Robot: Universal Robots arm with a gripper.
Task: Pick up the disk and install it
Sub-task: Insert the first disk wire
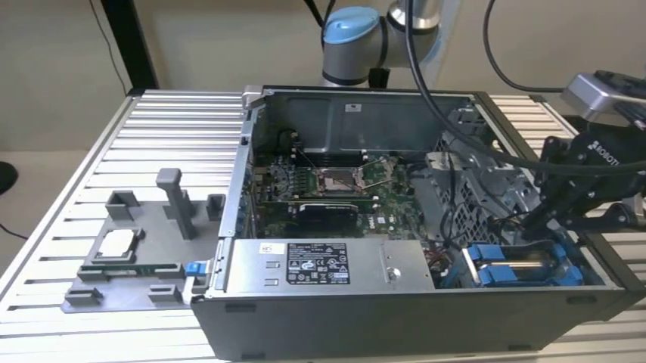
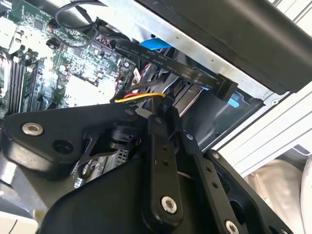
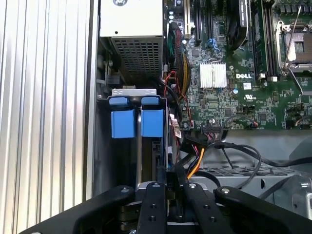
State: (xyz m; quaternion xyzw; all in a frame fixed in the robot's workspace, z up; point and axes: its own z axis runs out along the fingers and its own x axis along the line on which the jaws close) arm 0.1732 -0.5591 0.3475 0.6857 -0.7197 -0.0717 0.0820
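So the disk was sitting down in the drive bay at the near corner of the open PC case, on the exterior view's right. Its silver top showed between the blue bracket ends, just beside the big grey power supply box. The pincer hung just beside it, and I couldn't tell whether it was touching.

In both wrist views the pincer had its fingers drawn close together, basically clenched. Orange and yellow wires ran right past the tips, and I honestly couldn't tell if anything was pinched in there.

Over on the exterior view's left of the slatted desk, well apart from all that, a grey fixture carried a small silver chip.
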